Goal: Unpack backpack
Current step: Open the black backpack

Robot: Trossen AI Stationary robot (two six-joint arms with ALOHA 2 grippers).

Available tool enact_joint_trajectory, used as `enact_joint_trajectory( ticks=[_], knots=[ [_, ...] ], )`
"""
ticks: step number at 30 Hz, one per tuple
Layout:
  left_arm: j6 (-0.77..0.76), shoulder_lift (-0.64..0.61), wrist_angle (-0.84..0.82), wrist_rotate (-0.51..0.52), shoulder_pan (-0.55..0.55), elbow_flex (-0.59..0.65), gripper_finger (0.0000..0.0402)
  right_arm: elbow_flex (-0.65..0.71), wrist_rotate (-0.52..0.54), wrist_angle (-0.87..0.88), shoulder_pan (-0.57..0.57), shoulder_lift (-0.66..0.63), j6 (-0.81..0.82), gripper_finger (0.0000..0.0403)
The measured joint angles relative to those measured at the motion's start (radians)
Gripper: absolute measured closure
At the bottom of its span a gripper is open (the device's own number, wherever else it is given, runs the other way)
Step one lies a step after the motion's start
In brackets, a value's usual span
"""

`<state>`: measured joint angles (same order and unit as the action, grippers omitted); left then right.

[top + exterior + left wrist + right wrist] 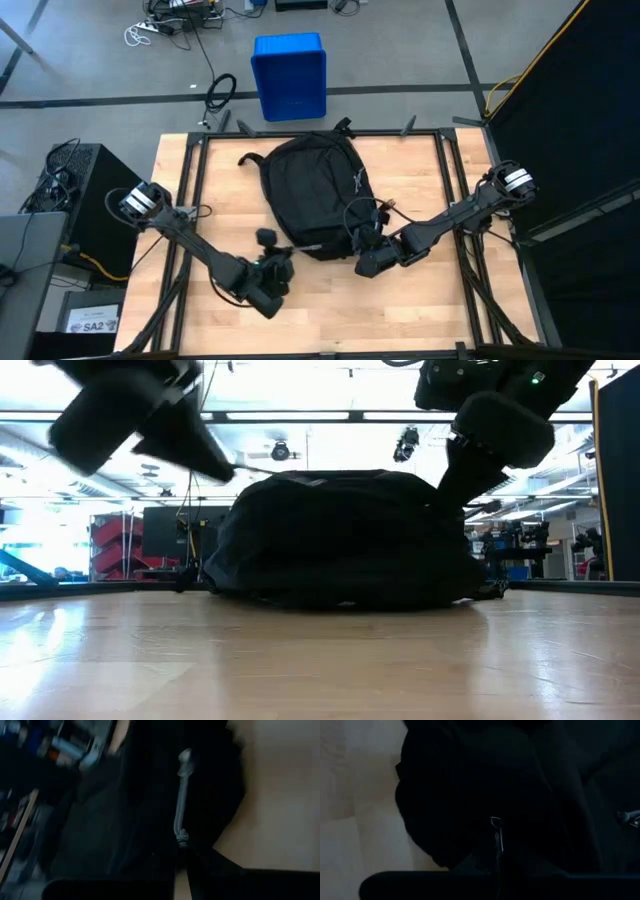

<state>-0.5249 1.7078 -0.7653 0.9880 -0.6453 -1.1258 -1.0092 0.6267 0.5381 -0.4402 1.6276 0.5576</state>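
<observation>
The black backpack lies flat on the wooden table, its top loop toward the far edge; in the low view it is a dark mound. My left gripper is shut at its near left edge, where a grey zipper pull cord runs out from the fingertips. My right gripper is shut at the pack's near right edge, among black strap loops, with a thin grey zipper pull at its tips. A second grey pull shows farther off. My left gripper meets the grey cord at its knotted end, which sits right at the shut fingertips. The fingers slant down from the table's near left and lie along the cord. The cord runs straight away from them over the black fabric. My right gripper has the thin grey pull's lower end between its shut fingertips, slanting down from the table's near right. The dark fingers and black fabric hide whether fabric is caught too. The pack rests on the table.
A blue plastic bin stands on the floor beyond the table's far edge. Black frame rails run along the table's sides. Bare wood lies between the pack and the near edge. A black curtain hangs at the right.
</observation>
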Motion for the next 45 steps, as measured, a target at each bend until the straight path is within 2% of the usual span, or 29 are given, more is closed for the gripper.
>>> enact_joint_trajectory(
  ticks=[2, 6, 10, 18, 22, 25, 29, 31, 37, 45],
  knots=[
    [-0.105, -0.003, -0.099, -0.011, -0.003, 0.023, 0.0401, 0.003, -0.021, 0.033, -0.012, 0.0, 0.009, 0.0402],
    [-0.243, -0.002, -0.184, -0.022, -0.02, 0.056, 0.0401, 0.002, -0.036, 0.124, -0.028, 0.0, 0.098, 0.0402],
    [-0.264, -0.002, -0.138, -0.03, -0.025, 0.08, 0.0401, 0.002, -0.033, 0.187, -0.036, 0.0, 0.148, 0.0402],
    [-0.089, -0.002, 0.03, -0.04, -0.023, 0.081, 0.0401, -0.061, -0.052, 0.189, -0.052, -0.071, 0.063, 0.0385],
    [-0.08, -0.002, 0.049, -0.036, -0.017, 0.081, 0.0401, -0.114, 0.002, 0.13, -0.071, -0.092, -0.026, 0.0372],
    [-0.03, -0.002, 0.088, -0.036, -0.016, 0.082, 0.0401, -0.133, 0.007, -0.027, -0.088, -0.095, -0.181, 0.0357],
    [0.069, -0.001, 0.142, -0.032, -0.016, 0.06, 0.0401, -0.123, 0.004, -0.334, -0.095, -0.083, -0.388, 0.0331],
    [0.101, -0.001, 0.153, -0.021, -0.016, 0.032, 0.0401, -0.114, -0.014, -0.405, -0.086, -0.061, -0.471, 0.0316],
    [0.23, -0.001, 0.154, -0.004, -0.016, -0.049, 0.0401, -0.112, -0.051, -0.438, -0.05, 0.035, -0.534, 0.0257],
    [0.342, -0.001, 0.168, -0.006, -0.014, -0.11, 0.0401, -0.112, 0.044, -0.381, 0.031, 0.141, -0.536, 0.0193]
  ],
)
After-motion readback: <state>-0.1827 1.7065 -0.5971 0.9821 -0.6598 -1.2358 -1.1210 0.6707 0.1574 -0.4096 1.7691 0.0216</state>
